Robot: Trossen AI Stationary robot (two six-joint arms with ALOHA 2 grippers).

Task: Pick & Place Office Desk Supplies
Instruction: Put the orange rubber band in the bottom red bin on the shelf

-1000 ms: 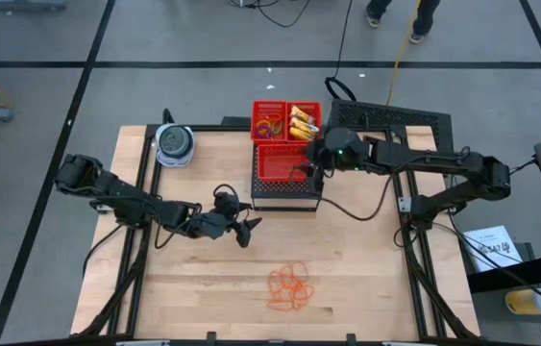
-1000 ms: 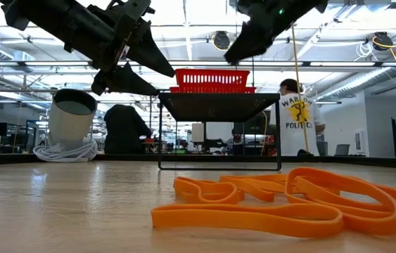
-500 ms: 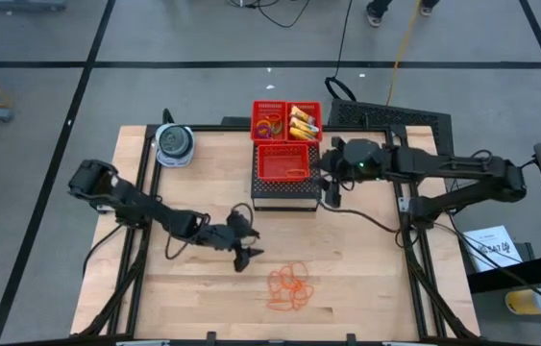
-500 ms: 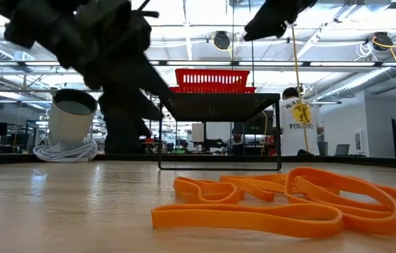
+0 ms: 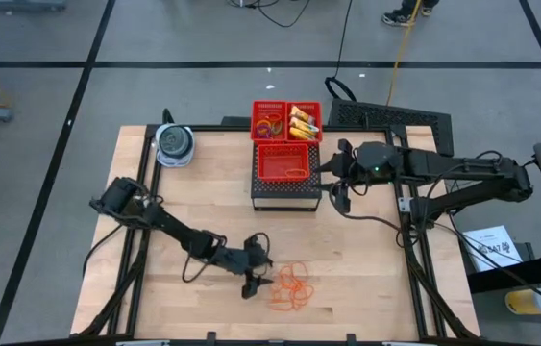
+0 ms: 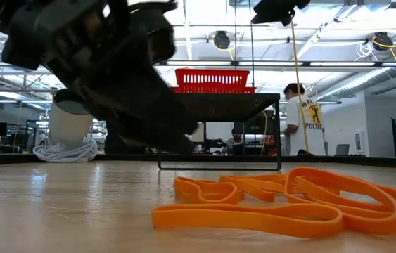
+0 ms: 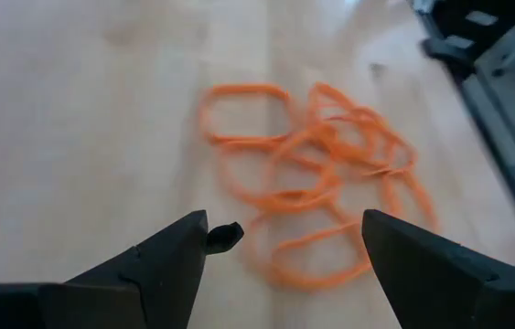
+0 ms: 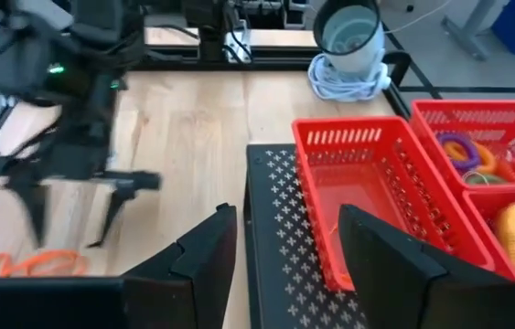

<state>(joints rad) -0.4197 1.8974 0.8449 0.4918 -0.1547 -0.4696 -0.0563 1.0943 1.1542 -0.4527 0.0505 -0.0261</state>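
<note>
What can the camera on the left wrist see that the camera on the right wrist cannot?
Only the left wrist view shows the whole pile of rubber bands, seen between the left gripper's open jaws. Only the right wrist view shows the red baskets, the rings in one, the grey container and the left arm's wrist. Both show the wooden table; the right wrist view catches just the pile's edge.
</note>
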